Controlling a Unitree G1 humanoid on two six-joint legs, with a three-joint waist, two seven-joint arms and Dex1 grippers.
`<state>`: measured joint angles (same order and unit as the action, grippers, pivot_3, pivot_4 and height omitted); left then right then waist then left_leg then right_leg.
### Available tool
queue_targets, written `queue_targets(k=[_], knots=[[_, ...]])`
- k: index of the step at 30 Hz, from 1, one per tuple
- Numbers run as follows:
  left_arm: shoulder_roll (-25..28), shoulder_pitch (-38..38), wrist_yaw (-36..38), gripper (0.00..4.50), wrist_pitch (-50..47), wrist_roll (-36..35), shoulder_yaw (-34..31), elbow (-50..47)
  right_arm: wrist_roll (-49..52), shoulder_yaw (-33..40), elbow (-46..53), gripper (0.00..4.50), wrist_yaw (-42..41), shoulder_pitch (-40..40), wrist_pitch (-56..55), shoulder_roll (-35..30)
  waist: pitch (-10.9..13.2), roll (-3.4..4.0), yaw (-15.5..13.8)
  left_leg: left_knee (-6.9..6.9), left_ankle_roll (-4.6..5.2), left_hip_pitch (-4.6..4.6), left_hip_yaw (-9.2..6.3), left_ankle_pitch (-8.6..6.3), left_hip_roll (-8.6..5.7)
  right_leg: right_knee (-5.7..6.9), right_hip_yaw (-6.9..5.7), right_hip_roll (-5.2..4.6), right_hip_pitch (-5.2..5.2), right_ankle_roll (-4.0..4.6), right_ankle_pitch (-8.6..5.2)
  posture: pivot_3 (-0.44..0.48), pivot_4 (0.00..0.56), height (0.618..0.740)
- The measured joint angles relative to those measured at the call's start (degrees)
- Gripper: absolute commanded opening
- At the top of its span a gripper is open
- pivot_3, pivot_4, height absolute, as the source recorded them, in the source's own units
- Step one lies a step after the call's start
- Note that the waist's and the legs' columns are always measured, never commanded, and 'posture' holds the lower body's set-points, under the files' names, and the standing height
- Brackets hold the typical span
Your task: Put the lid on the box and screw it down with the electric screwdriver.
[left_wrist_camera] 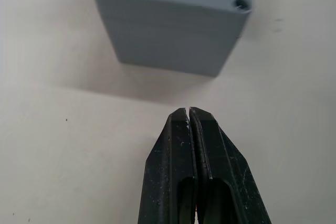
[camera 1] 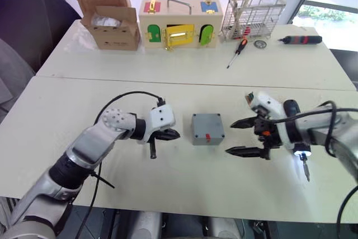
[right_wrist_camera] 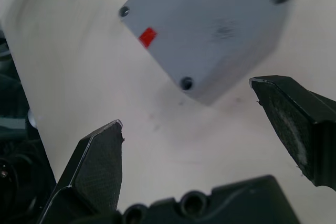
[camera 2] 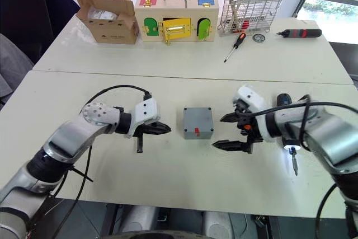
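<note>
We are flanking the lidded box [camera 1: 207, 129]: left hand [camera 1: 169, 135] pinched closed and empty, right hand [camera 1: 244, 136] gaping wide, empty, beside the electric screwdriver [camera 1: 302, 155].

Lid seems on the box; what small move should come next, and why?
Probably draw the right gripper back toward the electric screwdriver: its jaws stand open and empty facing the box, the lid already sits on top, and the tool lies ungripped beside that wrist.
</note>
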<state>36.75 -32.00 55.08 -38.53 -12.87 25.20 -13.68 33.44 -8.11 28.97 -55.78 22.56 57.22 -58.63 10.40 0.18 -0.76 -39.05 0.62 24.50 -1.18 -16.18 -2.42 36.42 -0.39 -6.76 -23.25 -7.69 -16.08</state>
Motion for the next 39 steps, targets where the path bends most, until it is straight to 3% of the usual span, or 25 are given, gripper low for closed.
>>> queue_targets(k=[9,22,25,27,31,34,39], knots=[[-7.6,-3.4,-0.8,0.00,4.6,4.3,1.2,8.1,-3.4,-5.2,-0.1,4.46,3.0,-0.2,0.6,3.0,0.0,0.00,0.1,-0.06,0.00,-0.01,0.00,0.00,-0.02,0.04,-0.01,0.00,0.01,-0.01,0.00,0.000,0.150,0.735],[-12.4,-4.0,-4.3,0.00,8.7,9.4,0.6,13.6,3.1,-4.5,6.9,4.46,4.7,-0.1,8.5,6.5,0.0,-0.01,0.0,-0.13,0.01,-0.02,-0.12,0.00,-0.17,0.60,0.00,-0.08,-0.09,-0.01,0.00,0.000,0.150,0.735],[-11.2,-4.0,-3.7,0.00,9.2,10.2,0.7,13.2,1.9,-4.5,6.9,4.46,4.3,-0.2,6.8,3.1,0.0,-0.01,0.0,-0.12,0.00,-0.02,-0.10,0.00,-0.17,0.63,0.00,-0.08,-0.13,-0.01,0.00,0.000,0.150,0.735],[-7.8,-3.7,-2.5,0.00,9.1,11.1,0.7,12.1,-1.3,-4.4,5.2,4.46,3.1,-0.2,4.0,-2.7,0.0,0.00,0.1,-0.12,0.01,-0.04,-0.08,-0.01,-0.16,0.63,0.00,-0.07,-0.13,-0.01,0.00,0.000,0.150,0.735],[-3.2,-2.2,0.1,0.00,8.9,11.2,0.5,8.4,-6.0,-5.1,1.7,4.46,1.0,-0.4,-1.3,-6.5,0.0,0.01,0.2,-0.08,0.01,-0.04,-0.08,-0.01,-0.13,0.64,0.00,-0.07,-0.15,-0.02,0.00,0.000,0.150,0.735],[0.7,0.2,3.8,0.00,7.4,10.2,0.2,3.6,-10.5,-6.9,-4.0,4.46,0.8,0.8,-6.5,-4.8,0.0,-0.01,0.3,-0.09,0.01,-0.05,-0.03,-0.01,-0.11,0.64,0.01,-0.06,-0.14,-0.02,0.00,0.000,0.150,0.735],[-0.3,2.5,7.1,0.00,3.4,6.3,0.9,-1.2,-13.1,-9.0,-7.3,4.46,-0.3,3.0,-11.0,0.6,0.0,-0.01,-0.1,-0.10,0.01,-0.03,-0.09,0.00,-0.12,0.66,0.02,-0.06,-0.13,-0.03,-0.01,0.000,0.150,0.735]])
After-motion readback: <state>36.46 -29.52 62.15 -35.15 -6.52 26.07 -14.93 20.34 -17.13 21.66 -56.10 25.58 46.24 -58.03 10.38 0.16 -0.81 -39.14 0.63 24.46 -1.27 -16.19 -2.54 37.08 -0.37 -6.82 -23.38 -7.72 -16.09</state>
